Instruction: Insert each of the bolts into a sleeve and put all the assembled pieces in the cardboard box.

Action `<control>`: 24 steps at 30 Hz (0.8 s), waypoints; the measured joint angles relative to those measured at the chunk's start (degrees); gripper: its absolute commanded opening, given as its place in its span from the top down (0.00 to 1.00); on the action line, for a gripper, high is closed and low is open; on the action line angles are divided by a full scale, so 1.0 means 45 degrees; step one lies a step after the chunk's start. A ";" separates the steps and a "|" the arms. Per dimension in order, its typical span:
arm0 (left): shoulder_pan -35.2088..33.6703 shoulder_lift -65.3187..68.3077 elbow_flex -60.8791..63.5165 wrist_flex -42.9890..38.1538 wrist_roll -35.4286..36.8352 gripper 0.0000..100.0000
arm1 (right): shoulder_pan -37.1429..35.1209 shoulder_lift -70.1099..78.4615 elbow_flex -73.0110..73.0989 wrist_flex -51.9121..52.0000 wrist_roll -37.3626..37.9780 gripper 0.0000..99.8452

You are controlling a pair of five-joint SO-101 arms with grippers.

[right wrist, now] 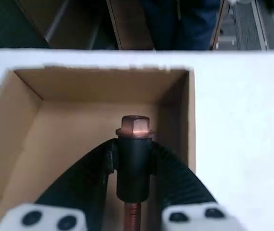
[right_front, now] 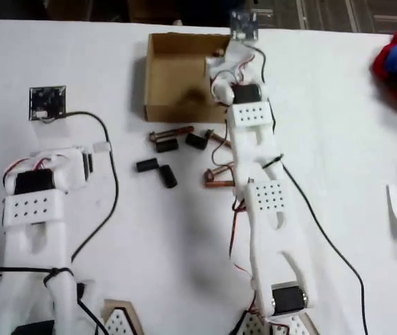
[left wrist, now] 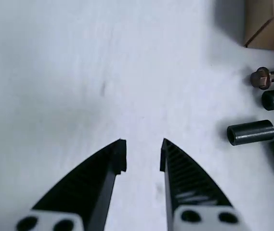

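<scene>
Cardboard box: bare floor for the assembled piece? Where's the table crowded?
The cardboard box floor is bare under the right gripper holding the bolt-in-sleeve. Table at the left gripper is also bare. Crowded: loose bolts and sleeves between the arms.

On your white table (right_front: 338,105) you have a cardboard box (right_front: 174,84). Copper bolts (right_front: 171,132) and black sleeves (right_front: 147,165) lie near it.

The cardboard box (right_front: 177,113) sits far back on the desk (right_front: 338,125). Before it, between the arms, lie loose sleeves (right_front: 147,165) and bolts (right_front: 171,132), some seemingly under the right arm (right_front: 264,202). The right tool (right wrist: 134,154) holds a sleeved bolt (right wrist: 134,166) over the box. The left tool (left wrist: 143,154) hangs left of the sleeves.
</scene>
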State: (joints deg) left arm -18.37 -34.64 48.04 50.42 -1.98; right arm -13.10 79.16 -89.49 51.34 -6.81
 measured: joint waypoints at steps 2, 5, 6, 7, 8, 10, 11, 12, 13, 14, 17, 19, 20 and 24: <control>0.0000 0.0000 0.0332 -0.0371 0.0000 0.86 | 0.0039 0.0098 0.0000 0.0000 0.0000 0.98; 0.0000 0.0000 0.0899 -0.1192 0.0000 0.86 | 0.0020 0.0098 0.0000 0.0000 -0.0020 0.98; 0.0000 0.0020 0.1074 -0.1446 0.0000 0.86 | 0.0020 0.0098 0.0078 -0.0020 -0.0020 0.98; 0.0000 0.0020 0.1211 -0.1700 0.0000 0.86 | 0.0020 0.0098 0.0098 -0.0039 -0.0020 0.98; 0.0000 0.0020 0.1328 -0.1895 0.0000 0.86 | 0.0020 0.0098 0.0117 -0.0039 -0.0020 0.98; 0.0000 0.0020 0.1504 -0.2168 0.0000 0.86 | 0.0000 0.0098 0.0215 -0.0039 -0.0020 0.98; 0.0000 0.0020 0.1524 -0.2227 0.0000 0.86 | 0.0000 0.0078 0.0332 -0.0039 -0.0020 0.98; 0.0000 0.0020 0.1524 -0.2247 0.0000 0.86 | 0.0000 0.0078 0.0508 -0.0039 -0.0020 0.98; 0.0000 0.0020 0.1524 -0.2247 0.0000 0.86 | 0.0000 0.0078 0.0586 -0.0059 -0.0020 0.98; 0.0000 0.0020 0.1524 -0.2247 0.0000 0.86 | -0.0020 0.0078 0.0684 -0.0059 -0.0020 0.98; 0.0000 0.0020 0.1524 -0.2247 0.0000 0.86 | -0.0039 0.0078 0.0938 -0.0059 -0.0020 0.98; 0.0000 0.0020 0.1524 -0.2247 0.0000 0.86 | -0.0039 0.0078 0.0996 -0.0059 -0.0020 0.98; 0.0000 0.0020 0.1524 -0.2247 0.0000 0.86 | -0.0039 0.0078 0.1016 -0.0059 -0.0020 0.98; 0.0000 0.0020 0.1524 -0.2247 0.0000 0.86 | -0.0039 0.0078 0.1016 -0.0059 -0.0020 0.98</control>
State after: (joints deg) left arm -18.37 -34.55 54.90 40.31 -1.98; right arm -13.27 79.52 -84.92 51.08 -6.90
